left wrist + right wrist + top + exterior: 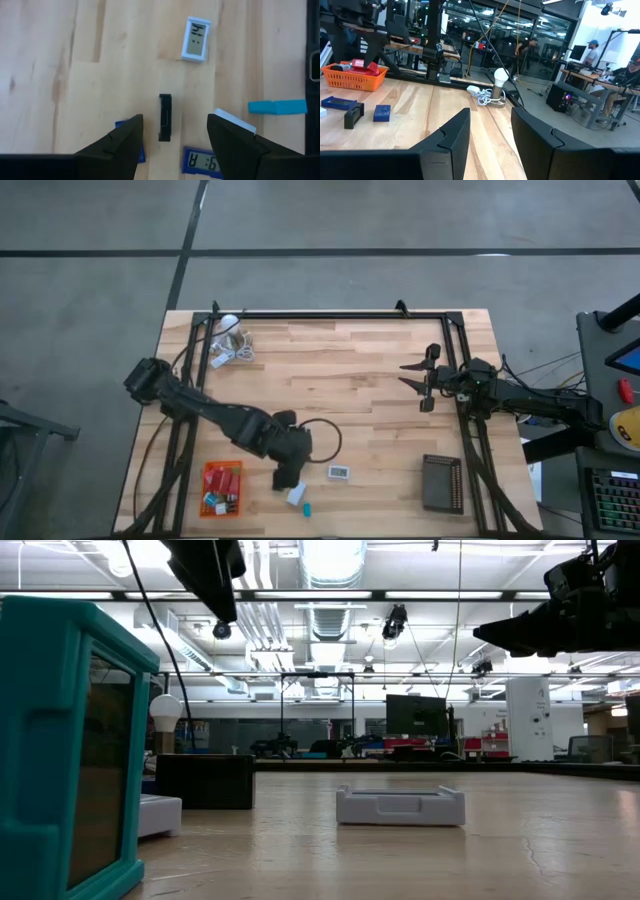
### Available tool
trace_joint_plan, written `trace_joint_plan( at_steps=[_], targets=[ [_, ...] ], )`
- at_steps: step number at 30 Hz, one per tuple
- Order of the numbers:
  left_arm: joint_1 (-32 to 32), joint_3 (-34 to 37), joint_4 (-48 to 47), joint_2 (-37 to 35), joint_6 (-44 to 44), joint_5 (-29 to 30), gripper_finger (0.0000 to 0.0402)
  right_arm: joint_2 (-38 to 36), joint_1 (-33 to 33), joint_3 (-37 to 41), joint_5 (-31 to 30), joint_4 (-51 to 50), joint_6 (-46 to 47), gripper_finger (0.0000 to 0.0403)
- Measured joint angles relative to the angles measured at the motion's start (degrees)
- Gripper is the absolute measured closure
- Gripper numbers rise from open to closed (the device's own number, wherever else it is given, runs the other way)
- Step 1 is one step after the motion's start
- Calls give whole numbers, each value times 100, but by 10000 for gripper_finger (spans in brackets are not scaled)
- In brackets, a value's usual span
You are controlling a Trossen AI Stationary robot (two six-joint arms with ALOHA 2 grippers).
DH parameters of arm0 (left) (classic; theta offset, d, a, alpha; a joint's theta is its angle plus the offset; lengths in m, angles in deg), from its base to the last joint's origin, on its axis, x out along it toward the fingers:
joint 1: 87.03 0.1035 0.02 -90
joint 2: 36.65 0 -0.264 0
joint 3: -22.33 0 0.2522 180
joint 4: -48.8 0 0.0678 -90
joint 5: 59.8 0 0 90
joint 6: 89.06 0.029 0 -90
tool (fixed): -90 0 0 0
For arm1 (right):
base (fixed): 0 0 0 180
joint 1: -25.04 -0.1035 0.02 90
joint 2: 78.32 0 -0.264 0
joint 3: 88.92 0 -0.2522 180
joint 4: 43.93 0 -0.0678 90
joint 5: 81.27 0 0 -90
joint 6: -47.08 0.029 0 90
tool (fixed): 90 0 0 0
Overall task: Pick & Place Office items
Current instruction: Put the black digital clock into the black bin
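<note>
- Table (340, 380): pale wood planks inside a black frame.
- Left gripper (172, 142): over the near left part of the table, fingers apart and empty, with a small black piece (165, 117) standing on edge on the wood between them.
- Right gripper (490, 132): by the table's right edge, well apart from the pieces, fingers apart, holding nothing.
- Black tray (441, 482): near right corner.
- Orange tray (221, 487): near left, red and other small pieces inside.
- White clock (195, 39): flat beyond the black piece; its display has dark digits I cannot read.
- Blue clock (201, 161): display reads roughly "R:9".
- Teal block (277, 106): beside the left gripper.
</note>
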Motion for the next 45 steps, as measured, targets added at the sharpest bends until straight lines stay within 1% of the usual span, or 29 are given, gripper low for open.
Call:
trace_joint_plan(
  at_steps=[7,11,15,18,24,29,37,42,45],
  targets=[
    [306,198,86,2,47,-249,176,0,0,1,0,0,0,264],
    [562,469,389,7,63,-673,176,-1,0,2,0,0,0,264],
    [746,793,739,7,408,-1086,176,-1,0,2,0,0,0,264],
    [801,933,875,56,424,-1181,176,-1,0,0,0,0,0,264],
    [812,937,952,404,512,-1216,176,2,0,1,0,0,0,264],
    [812,937,1037,787,733,-1382,176,2,0,2,0,-2,0,264],
    [827,928,1232,1368,750,-1600,177,1,0,2,0,-2,0,264],
    [897,853,1225,1558,763,-1853,177,1,0,1,0,-2,0,264],
    [915,834,1215,1559,763,-1888,177,1,-2,2,2,-9,0,264]
  ],
)
